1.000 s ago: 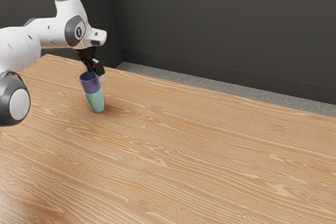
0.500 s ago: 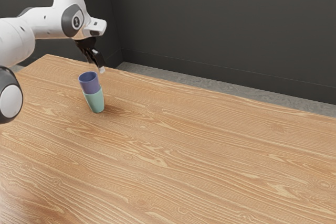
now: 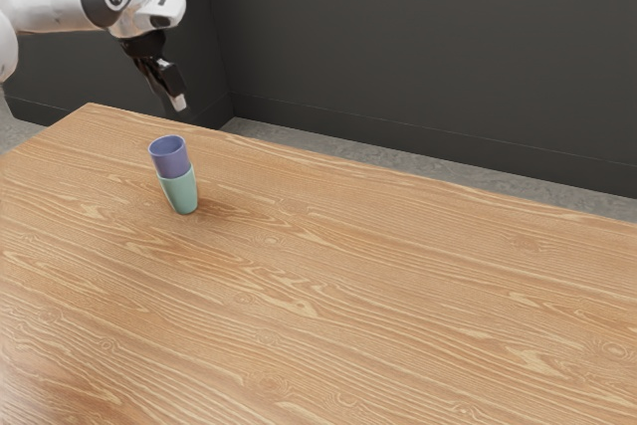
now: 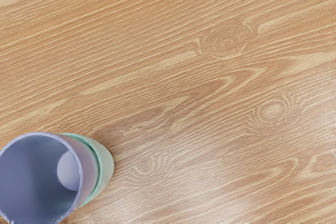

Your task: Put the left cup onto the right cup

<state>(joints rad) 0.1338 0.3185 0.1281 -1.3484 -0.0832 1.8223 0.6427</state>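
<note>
The black two-finger gripper (image 3: 176,100) is seen raised above the wooden table (image 3: 398,276) with nothing held in it; whether it is spread or closed cannot be told. Below it, well apart, the purple plastic cup (image 3: 167,154) is nested in the pale green plastic cup (image 3: 182,193). The pair is upright, mouths facing up.

upper cup (image 3: 167,155) nested in lower cup (image 3: 182,192), on table (image 3: 398,276)
</note>
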